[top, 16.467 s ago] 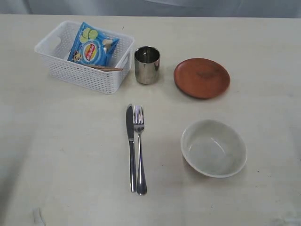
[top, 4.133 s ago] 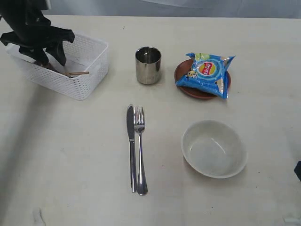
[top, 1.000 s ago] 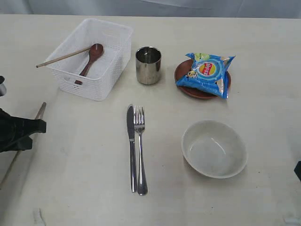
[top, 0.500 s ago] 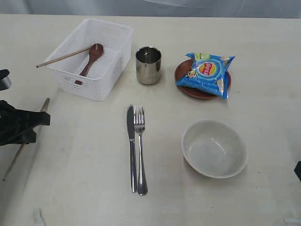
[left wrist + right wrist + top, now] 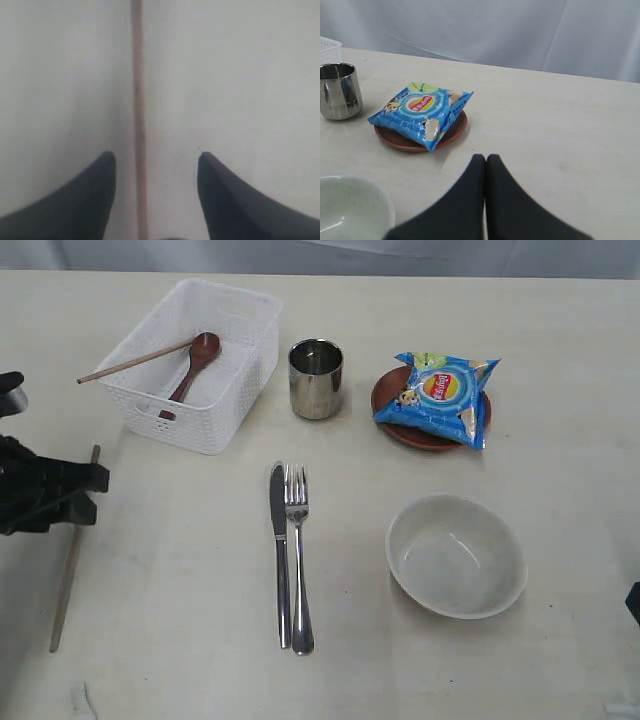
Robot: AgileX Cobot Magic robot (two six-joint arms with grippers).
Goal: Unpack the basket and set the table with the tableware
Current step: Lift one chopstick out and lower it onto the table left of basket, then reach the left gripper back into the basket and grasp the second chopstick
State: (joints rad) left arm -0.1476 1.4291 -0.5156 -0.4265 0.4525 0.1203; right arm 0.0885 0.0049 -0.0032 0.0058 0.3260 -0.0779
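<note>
A chopstick (image 5: 68, 565) has just been released onto the table (image 5: 180, 640); the left gripper (image 5: 156, 159) is seen wide apart, empty; a spoon (image 5: 190, 365) is left in the basket (image 5: 235, 310).

basket (image 5: 175, 426): white lattice, upright; holds spoon (image 5: 203, 345) and one chopstick (image 5: 135, 362) across rim
second chopstick (image 5: 65, 580): flat on tabletop (image 5: 180, 625), left
knife (image 5: 279, 550), fork (image 5: 297, 560): side by side, centre
cup (image 5: 315, 380): upright beside basket
bowl (image 5: 456, 556): upright, right
</note>
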